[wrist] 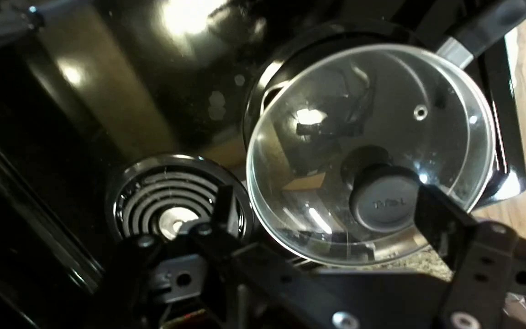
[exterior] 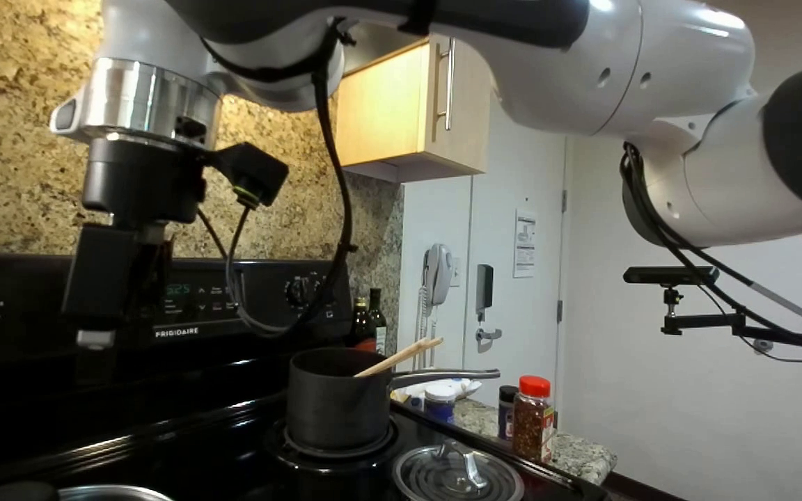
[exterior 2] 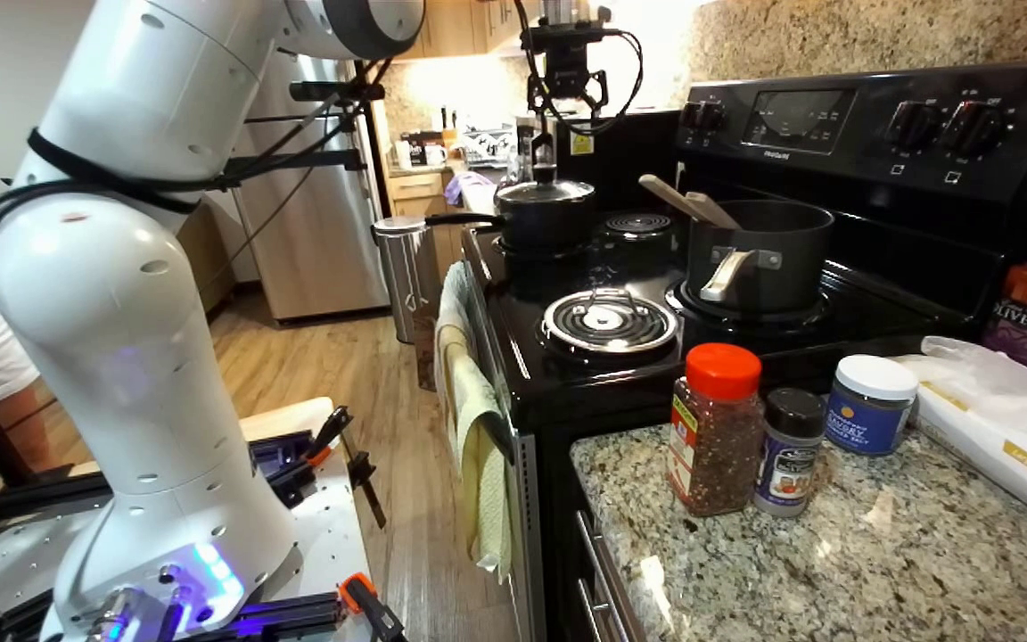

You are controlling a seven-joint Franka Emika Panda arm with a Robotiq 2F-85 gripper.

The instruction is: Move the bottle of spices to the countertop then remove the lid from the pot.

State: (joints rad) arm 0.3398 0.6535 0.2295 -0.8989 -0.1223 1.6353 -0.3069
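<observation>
Spice bottle [exterior 2: 715, 446] near SAVORY jar [exterior 2: 870, 412], FRIGIDAIRE stove [exterior: 199, 348].

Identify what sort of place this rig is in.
A kitchen, probably in a home or apartment, though the views don't settle whose. The stove, the fridge and the spice bottle show it.

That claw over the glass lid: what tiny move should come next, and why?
Probably nudge the open gripper sideways to centre the knob between its fingers: the wrist view shows the knob nearer one finger. The bottle of spices already stands on the countertop, but the lid still covers the pot.
</observation>
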